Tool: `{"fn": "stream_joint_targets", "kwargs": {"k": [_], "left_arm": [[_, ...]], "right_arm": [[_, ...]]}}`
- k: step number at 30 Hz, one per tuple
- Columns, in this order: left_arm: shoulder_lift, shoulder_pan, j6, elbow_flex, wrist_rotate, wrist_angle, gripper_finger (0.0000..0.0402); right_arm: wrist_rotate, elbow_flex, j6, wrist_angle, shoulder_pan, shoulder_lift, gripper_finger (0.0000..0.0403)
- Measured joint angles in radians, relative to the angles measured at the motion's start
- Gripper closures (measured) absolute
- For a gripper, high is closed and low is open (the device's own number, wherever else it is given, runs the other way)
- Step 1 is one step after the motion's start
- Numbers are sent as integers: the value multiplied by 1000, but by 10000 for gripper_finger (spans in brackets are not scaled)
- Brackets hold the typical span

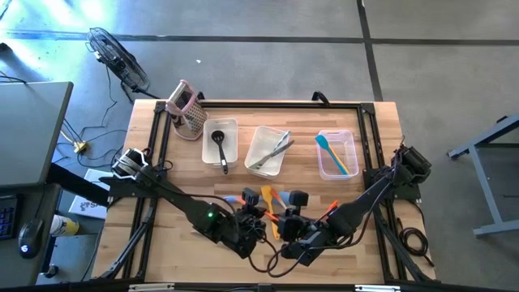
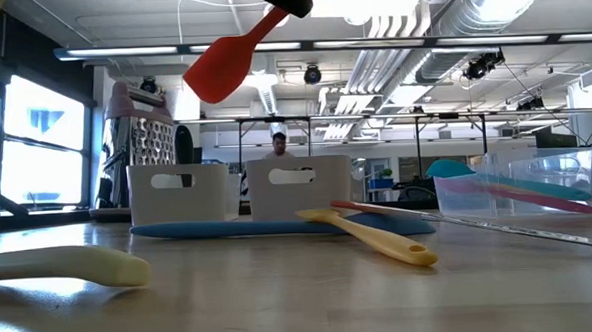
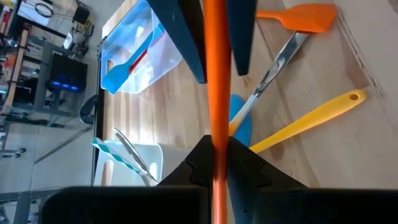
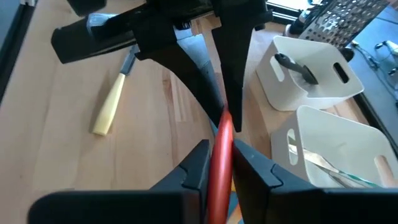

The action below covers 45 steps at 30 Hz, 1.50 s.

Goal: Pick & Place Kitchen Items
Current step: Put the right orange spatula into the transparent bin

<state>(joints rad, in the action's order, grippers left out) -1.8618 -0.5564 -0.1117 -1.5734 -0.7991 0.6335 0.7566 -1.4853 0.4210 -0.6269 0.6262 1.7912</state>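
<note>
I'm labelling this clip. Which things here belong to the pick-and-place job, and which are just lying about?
Job: red spatula, held aloft by left gripper and right gripper; yellow spatula; orange spatula; ladle; tongs.
Lying about: grater; fan.

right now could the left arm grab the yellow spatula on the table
Probably not yet: the left gripper is shut on the red spatula, as is the right gripper. The yellow spatula lies uncovered nearby.
</note>
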Motion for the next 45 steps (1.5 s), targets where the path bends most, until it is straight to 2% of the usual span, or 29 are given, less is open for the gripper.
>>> {"fn": "stream_joint_targets", "kwargs": {"k": [4, 13, 17, 24, 32, 36, 45], "left_arm": [[0, 0, 8, 0, 1, -1, 384], [0, 0, 40, 0, 15, -2, 378], [0, 0, 37, 0, 23, -3, 354], [0, 0, 57, 0, -38, -27, 305], [0, 0, 69, 0, -47, -68, 226], [0, 0, 133, 0, -29, -110, 193], [0, 0, 143, 0, -31, -114, 174]], "right_arm": [[13, 0, 0, -4, 0, 0, 373], [21, 0, -4, -6, 0, 0, 373], [16, 0, -4, -4, 0, 0, 374], [19, 0, -5, -4, -2, 0, 374], [15, 8, -4, -4, 0, 0, 374], [19, 49, 23, -3, -1, 0, 374], [49, 101, 99, -16, 23, 1, 374]]}}
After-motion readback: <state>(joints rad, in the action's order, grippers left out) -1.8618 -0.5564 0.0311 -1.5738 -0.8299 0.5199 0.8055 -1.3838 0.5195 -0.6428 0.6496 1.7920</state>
